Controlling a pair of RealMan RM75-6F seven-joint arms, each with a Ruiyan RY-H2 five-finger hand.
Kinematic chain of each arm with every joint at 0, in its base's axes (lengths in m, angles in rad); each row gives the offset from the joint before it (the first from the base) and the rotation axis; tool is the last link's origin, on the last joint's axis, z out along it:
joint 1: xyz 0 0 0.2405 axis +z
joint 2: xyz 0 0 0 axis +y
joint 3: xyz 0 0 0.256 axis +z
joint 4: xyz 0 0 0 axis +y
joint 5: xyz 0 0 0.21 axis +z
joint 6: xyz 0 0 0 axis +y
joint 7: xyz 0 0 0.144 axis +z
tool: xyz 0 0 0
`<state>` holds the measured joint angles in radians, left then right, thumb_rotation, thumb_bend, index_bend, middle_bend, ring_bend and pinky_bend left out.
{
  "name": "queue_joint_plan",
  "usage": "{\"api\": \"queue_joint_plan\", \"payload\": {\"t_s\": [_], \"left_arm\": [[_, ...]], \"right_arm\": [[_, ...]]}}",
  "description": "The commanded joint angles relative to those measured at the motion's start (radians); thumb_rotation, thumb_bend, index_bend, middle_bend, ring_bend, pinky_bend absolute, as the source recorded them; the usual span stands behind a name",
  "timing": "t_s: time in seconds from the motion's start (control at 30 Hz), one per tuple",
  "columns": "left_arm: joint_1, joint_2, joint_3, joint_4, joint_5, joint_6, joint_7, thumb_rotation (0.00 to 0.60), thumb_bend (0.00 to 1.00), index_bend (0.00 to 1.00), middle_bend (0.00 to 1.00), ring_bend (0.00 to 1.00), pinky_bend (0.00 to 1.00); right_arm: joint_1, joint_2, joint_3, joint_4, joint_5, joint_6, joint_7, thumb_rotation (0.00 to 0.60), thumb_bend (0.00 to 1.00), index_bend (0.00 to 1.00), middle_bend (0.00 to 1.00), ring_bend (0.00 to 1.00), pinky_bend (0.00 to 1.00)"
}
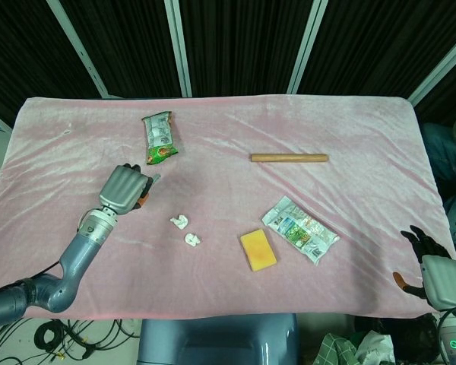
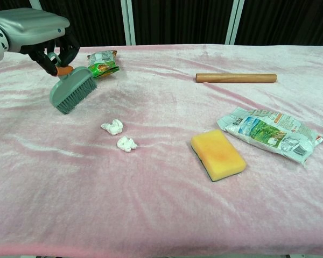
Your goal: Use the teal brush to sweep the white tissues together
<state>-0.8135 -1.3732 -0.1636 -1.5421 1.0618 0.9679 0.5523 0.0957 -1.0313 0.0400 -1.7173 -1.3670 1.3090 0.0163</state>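
From the head view, your left hand (image 1: 125, 187) hides nearly all the teal brush (image 2: 72, 90); your right hand (image 1: 424, 262) is cropped at four o'clock.

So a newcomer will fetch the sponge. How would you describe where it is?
On the pink cloth, look at the near right part, just left of the crumpled white-and-green packet. The sponge is the yellow-orange block there, the only thick, smooth-edged thing.

Item count on the pink cloth (image 2: 167, 215):
- Tissues: two, one (image 2: 113, 127) at 11 o'clock of the other (image 2: 126, 143).
- Brush (image 2: 72, 90): one.
- Snack packets: two, a green one (image 2: 102, 62) and a white one (image 2: 269, 133).
- Sponge (image 2: 217, 154): one.
- Wooden rod (image 2: 236, 78): one.
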Motion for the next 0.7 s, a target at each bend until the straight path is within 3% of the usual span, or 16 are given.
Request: {"api": "queue_joint_plan", "payload": {"t_s": [0.03, 0.17, 0.37, 0.4, 0.7], "left_arm": [[-0.041, 0.003, -0.015, -0.077, -0.120, -0.071, 0.041, 0.600, 0.44, 0.73, 0.71, 0.41, 0.48], [-0.051, -0.014, -0.047, -0.094, -0.147, -0.097, -0.043, 0.600, 0.44, 0.73, 0.71, 0.41, 0.48], [-0.042, -0.062, -0.083, -0.073, -0.059, -0.046, -0.163, 0.600, 0.48, 0.73, 0.72, 0.42, 0.49], [-0.036, -0.083, -0.100, -0.082, -0.041, -0.037, -0.229, 0.600, 0.49, 0.73, 0.72, 0.42, 0.50], [-0.035, -0.053, -0.120, -0.112, -0.014, -0.164, -0.475, 0.600, 0.49, 0.73, 0.73, 0.43, 0.51]], "right_arm": [[0.000, 0.001, 0.000, 0.001, 0.000, -0.001, 0.002, 0.600, 0.20, 0.16, 0.07, 0.14, 0.20], [0.001, 0.002, 0.000, 0.001, 0.000, -0.003, 0.006, 0.600, 0.20, 0.16, 0.07, 0.14, 0.20], [0.001, 0.001, 0.000, 0.001, -0.001, -0.002, 0.006, 0.600, 0.20, 0.16, 0.07, 0.14, 0.20], [0.002, 0.001, -0.001, 0.000, -0.001, -0.004, 0.005, 0.600, 0.20, 0.16, 0.07, 0.14, 0.20], [0.002, 0.003, 0.000, 0.000, 0.000, -0.003, 0.006, 0.600, 0.20, 0.16, 0.07, 0.14, 0.22]]}}
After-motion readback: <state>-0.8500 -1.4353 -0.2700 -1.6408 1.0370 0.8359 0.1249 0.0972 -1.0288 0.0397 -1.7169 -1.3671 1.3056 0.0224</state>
